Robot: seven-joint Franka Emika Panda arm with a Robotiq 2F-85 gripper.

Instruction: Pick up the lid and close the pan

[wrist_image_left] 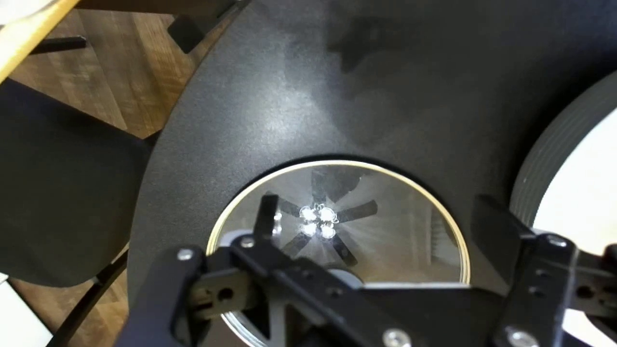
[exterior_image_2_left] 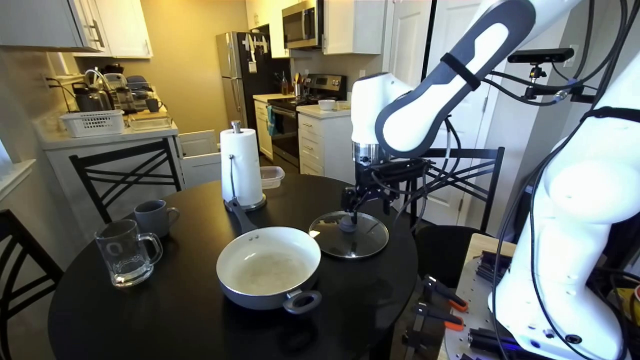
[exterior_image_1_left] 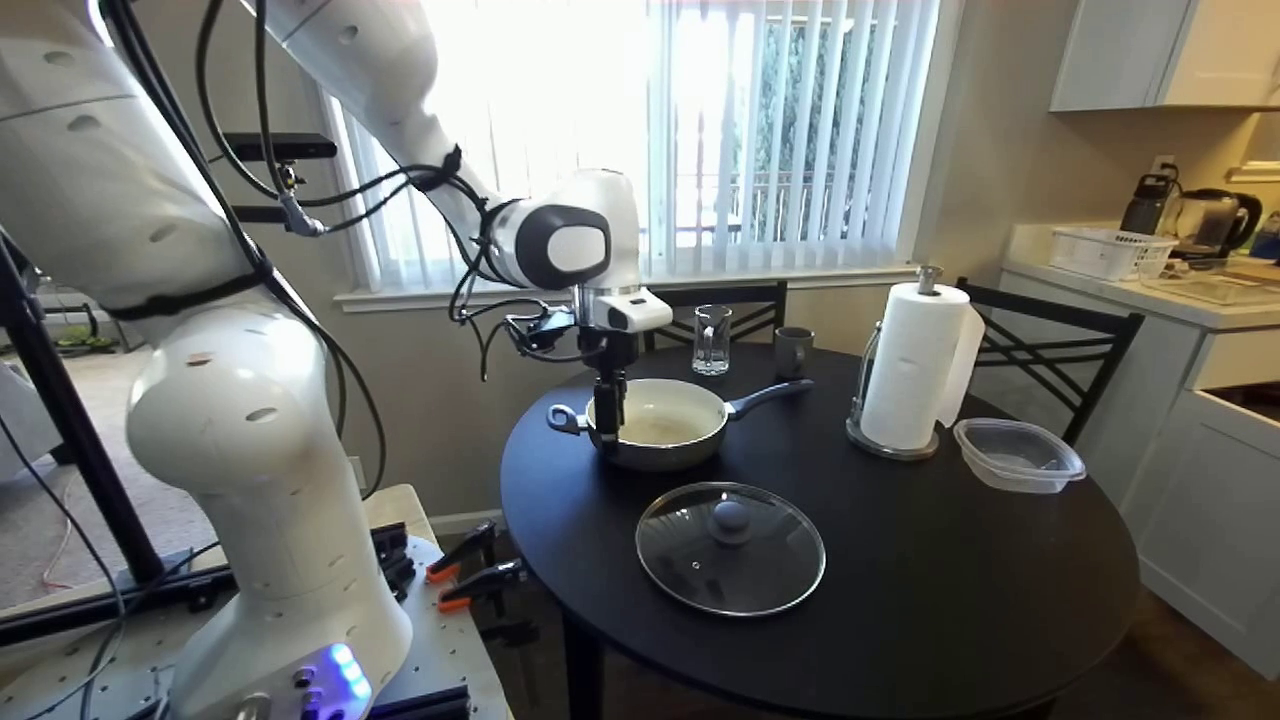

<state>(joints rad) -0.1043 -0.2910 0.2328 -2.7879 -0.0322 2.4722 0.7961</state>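
The round glass lid (exterior_image_1_left: 760, 575) lies flat on the dark table, its knob up, beside the pan (exterior_image_1_left: 665, 458). The lid also shows in an exterior view (exterior_image_2_left: 357, 242) and in the wrist view (wrist_image_left: 405, 231), where its knob is partly hidden by the gripper. The pan stands uncovered, its pale inside showing in both exterior views (exterior_image_2_left: 250, 300); its side shows at the right edge of the wrist view (wrist_image_left: 554, 144). My gripper (wrist_image_left: 381, 231) is open and empty, fingers wide apart and pointing down. It hangs above the table near the lid and pan, in both exterior views (exterior_image_1_left: 610, 430) (exterior_image_2_left: 370, 210).
A paper towel roll (exterior_image_1_left: 905, 370), a clear squarish container (exterior_image_1_left: 1020, 460), a glass mug (exterior_image_2_left: 125, 255) and a grey cup (exterior_image_2_left: 155, 217) stand on the round table (exterior_image_1_left: 900, 600). The pan's long handle (exterior_image_2_left: 241, 216) points towards the paper towel roll. Chairs stand round the table.
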